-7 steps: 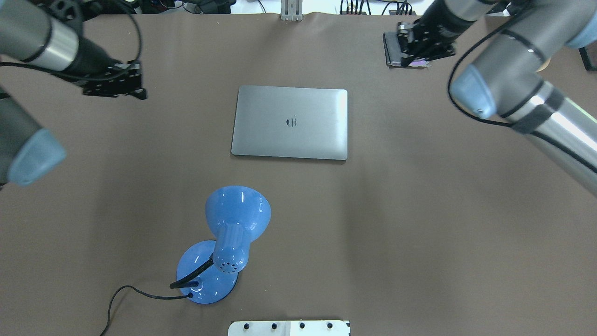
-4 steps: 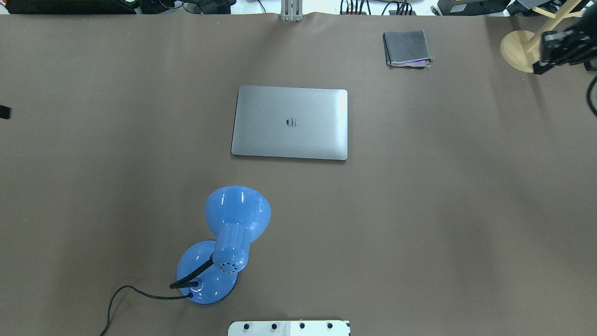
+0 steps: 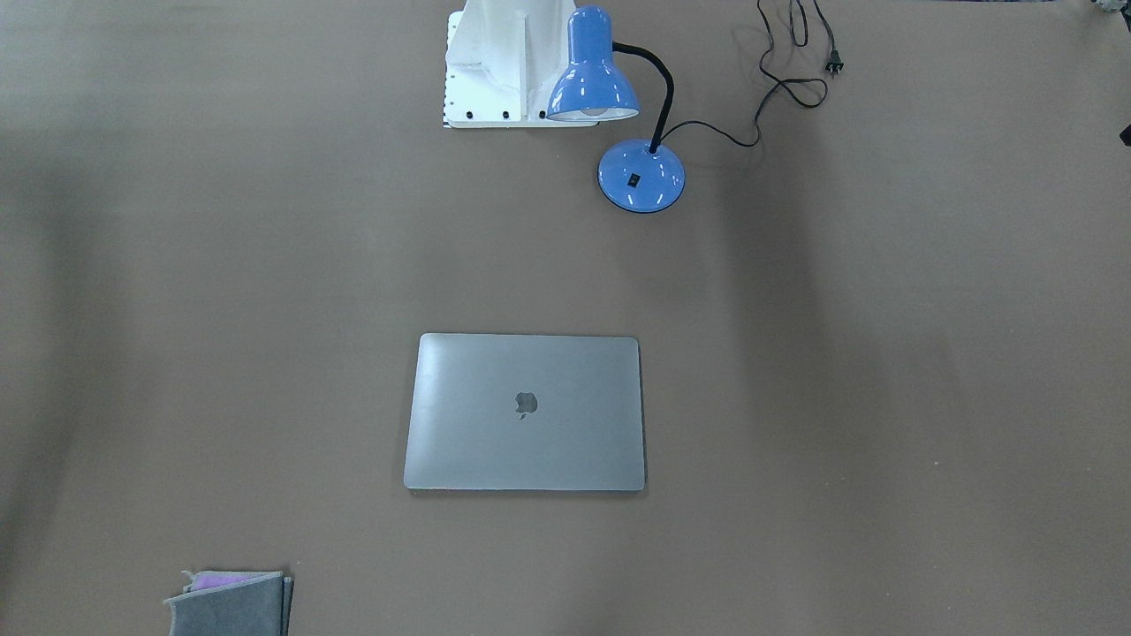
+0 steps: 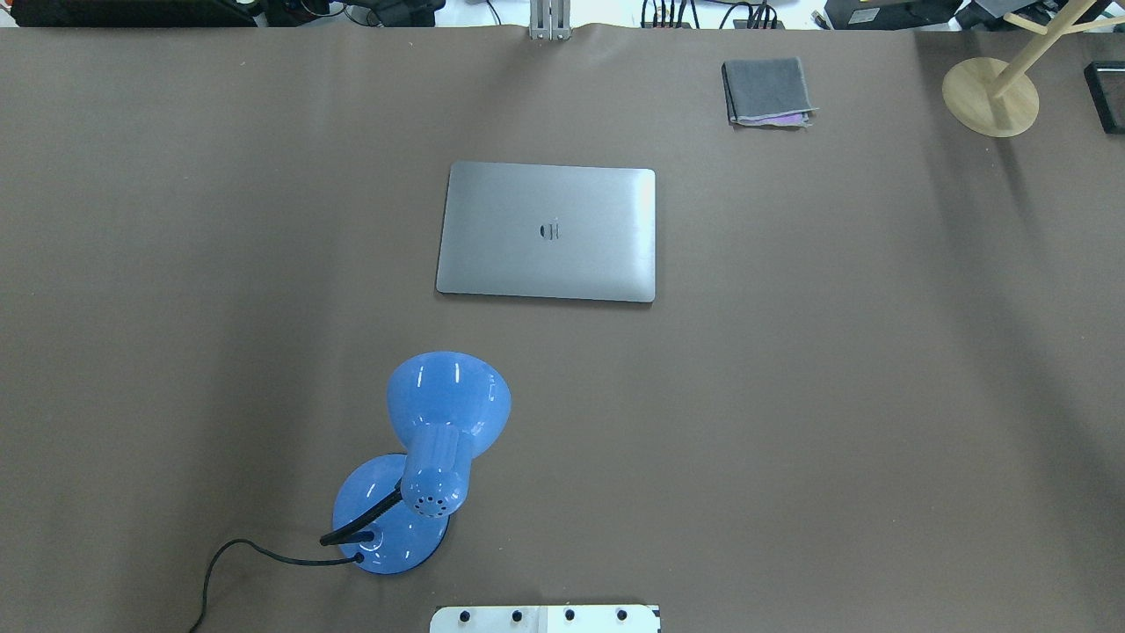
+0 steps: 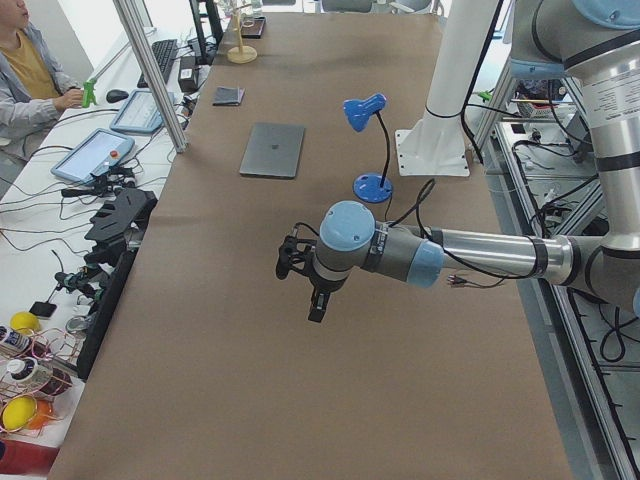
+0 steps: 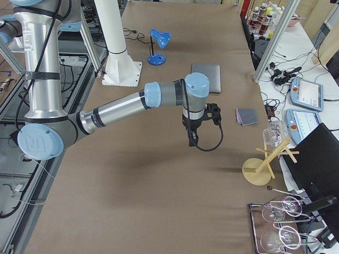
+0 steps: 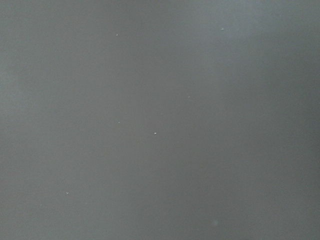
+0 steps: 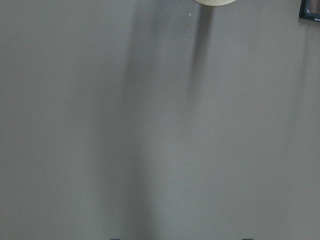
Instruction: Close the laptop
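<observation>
The laptop (image 4: 545,230) lies shut and flat in the middle of the brown table, lid up with the dark apple logo showing. It also shows in the front-facing view (image 3: 526,411). Neither gripper is in the overhead or front-facing view. My left gripper (image 5: 318,305) hangs above bare table far from the laptop (image 5: 272,150), toward the table's left end. My right gripper (image 6: 192,138) hangs above bare table off the laptop's (image 6: 205,71) right side. The right gripper is open; I cannot tell whether the left is open or shut. The left wrist view shows only bare tabletop; the right one also shows the edge of the wooden stand's base and a dark object in the corner.
A blue desk lamp (image 4: 431,457) with a black cord stands on the robot's side of the laptop. A folded grey cloth (image 4: 766,90) lies far right, and a wooden stand (image 4: 990,97) is at the far right corner. The white robot base (image 3: 490,62) is behind the lamp.
Both arms have withdrawn sideways out of the overhead view, left arm to the left and right arm to the right. The laptop has stayed shut and has not moved.
</observation>
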`<action>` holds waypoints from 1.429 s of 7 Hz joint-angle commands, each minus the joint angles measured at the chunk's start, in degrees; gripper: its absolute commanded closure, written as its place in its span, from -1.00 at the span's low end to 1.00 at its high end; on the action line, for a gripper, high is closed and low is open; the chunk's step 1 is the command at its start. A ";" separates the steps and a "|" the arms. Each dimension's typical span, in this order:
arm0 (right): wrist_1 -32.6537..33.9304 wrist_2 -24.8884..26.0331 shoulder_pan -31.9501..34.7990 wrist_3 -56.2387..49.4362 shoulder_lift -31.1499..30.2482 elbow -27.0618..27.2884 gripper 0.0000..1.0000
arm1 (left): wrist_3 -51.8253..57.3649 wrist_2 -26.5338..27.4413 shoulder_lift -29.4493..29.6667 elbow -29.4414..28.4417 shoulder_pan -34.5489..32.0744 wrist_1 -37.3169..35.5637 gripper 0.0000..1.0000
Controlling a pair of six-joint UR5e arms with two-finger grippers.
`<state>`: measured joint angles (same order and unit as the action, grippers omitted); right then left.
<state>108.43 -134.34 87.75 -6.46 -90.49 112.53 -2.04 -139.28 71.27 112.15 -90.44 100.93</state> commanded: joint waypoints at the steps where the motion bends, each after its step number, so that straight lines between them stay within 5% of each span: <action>1: 0.12 -0.04 0.67 -1.72 -1.18 0.06 -1.00 | 0.63 6.95 0.36 -0.09 -0.09 -3.98 -0.96; 6: 0.12 -0.13 1.10 -1.89 -2.67 1.20 -1.00 | 0.89 9.47 1.15 4.74 -1.40 -8.56 -0.96; 10: 0.12 -0.39 1.10 -1.89 -2.42 1.82 -1.00 | 0.55 7.37 1.15 2.55 -2.19 -9.26 -0.96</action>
<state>108.61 -134.69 88.86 -8.35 -93.05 114.07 -1.28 -130.87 72.37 115.32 -92.32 91.95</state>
